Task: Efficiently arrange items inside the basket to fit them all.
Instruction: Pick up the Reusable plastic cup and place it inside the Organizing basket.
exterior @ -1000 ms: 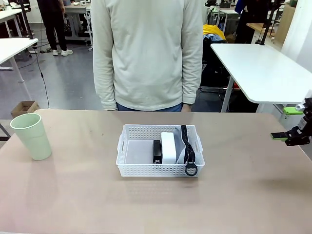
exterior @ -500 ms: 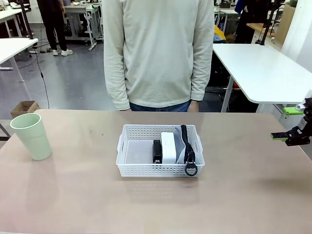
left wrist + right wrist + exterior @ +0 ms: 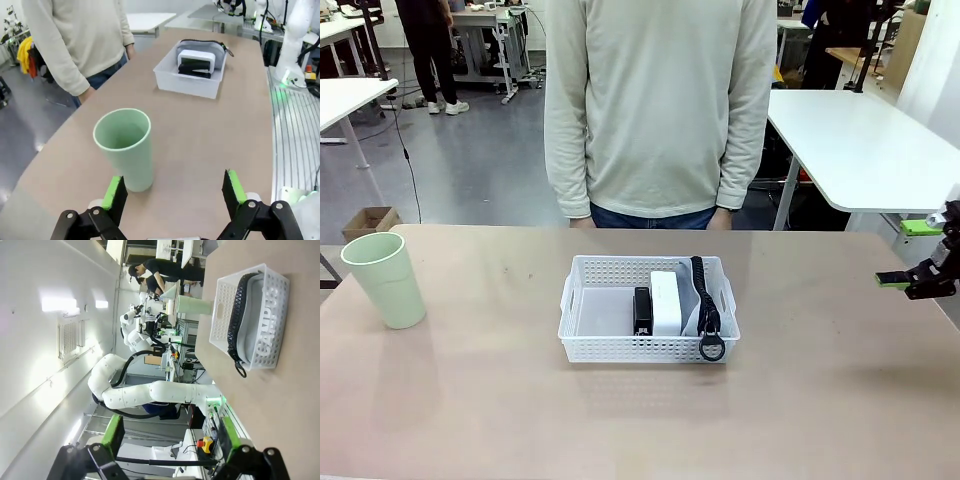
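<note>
Pale green cup (image 3: 384, 278) upright at the left end of my table (image 3: 470, 400), well apart from the white basket (image 3: 582, 340) at centre. It is the one item not yet in. Front view: the basket's long axis runs left-right. Packed toward its right end are the black stapler (image 3: 642, 310), the white box (image 3: 666, 303) and the grey pouch (image 3: 688, 320), on edge side by side, with the pouch strap hanging over the front rim. The left part of the basket floor is bare. My right pincer (image 3: 908, 254) hangs at the far right edge, off from everything. A person stands at the far side, arms down.

Left wrist view: my left pincer (image 3: 173, 190) is spread wide with nothing in it. The cup sits just ahead, toward the left finger, not touching it, mouth up, long axis vertical. The basket lies well beyond it, off to the right. My judgement: the left arm is much the nearer, so the cup is its job, going into the bare end.

Right wrist view, rolled sideways: jaws wide apart, empty. The basket is well ahead with the pouch's "CAMPUS" side facing me and the cup behind it.

Surface is smooth beige laminate. Beyond it are white tables, a grey floor and other rigs.
</note>
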`<state>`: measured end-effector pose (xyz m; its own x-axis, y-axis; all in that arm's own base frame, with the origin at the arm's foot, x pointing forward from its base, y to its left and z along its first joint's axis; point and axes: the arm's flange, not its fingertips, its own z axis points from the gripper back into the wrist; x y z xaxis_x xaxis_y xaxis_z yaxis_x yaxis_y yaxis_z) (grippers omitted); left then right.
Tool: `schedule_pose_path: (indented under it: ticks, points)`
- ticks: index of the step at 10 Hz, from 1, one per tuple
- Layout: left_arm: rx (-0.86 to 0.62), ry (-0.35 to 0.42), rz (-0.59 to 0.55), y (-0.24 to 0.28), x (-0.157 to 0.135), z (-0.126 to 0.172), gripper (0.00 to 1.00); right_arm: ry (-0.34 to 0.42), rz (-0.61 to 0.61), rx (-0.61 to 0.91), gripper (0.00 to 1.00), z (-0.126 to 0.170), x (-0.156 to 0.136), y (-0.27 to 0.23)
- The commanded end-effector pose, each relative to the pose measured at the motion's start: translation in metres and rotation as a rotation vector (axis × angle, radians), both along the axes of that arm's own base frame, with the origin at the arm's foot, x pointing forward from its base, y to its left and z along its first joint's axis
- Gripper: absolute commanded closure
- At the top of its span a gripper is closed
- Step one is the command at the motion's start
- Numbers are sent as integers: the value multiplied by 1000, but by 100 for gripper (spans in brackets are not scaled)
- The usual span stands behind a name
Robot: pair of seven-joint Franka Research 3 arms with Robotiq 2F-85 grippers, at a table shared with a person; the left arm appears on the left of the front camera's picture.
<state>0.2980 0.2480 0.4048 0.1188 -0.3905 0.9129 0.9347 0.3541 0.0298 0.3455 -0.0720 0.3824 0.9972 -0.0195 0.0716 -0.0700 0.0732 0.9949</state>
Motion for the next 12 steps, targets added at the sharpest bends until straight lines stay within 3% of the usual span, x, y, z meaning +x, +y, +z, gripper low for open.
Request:
schedule_pose_path:
  ticks: [1, 3, 4, 6, 9, 11, 12]
  points:
    - [16, -3, -5, 0, -1, 16, 0, -15, 4, 10, 0, 4, -2, -1]
    - [16, -3, -5, 0, -1, 16, 0, -15, 4, 10, 0, 4, -2, -1]
    - [5, -3, -2, -1, 2, 1, 0, -15, 4, 10, 0, 4, -2, -1]
    - [34, 69, 61, -21, 30, -33, 0, -15, 4, 10, 0, 4, -2, -1]
    - [72, 146, 109, -33, 50, -75, 0, -15, 4, 10, 0, 4, -2, -1]
    - [78, 220, 72, -39, 55, -89, 0, -15, 4, 10, 0, 4, -2, -1]
    - [71, 213, 99, -43, 58, -89, 0, -15, 4, 10, 0, 4, -2, -1]
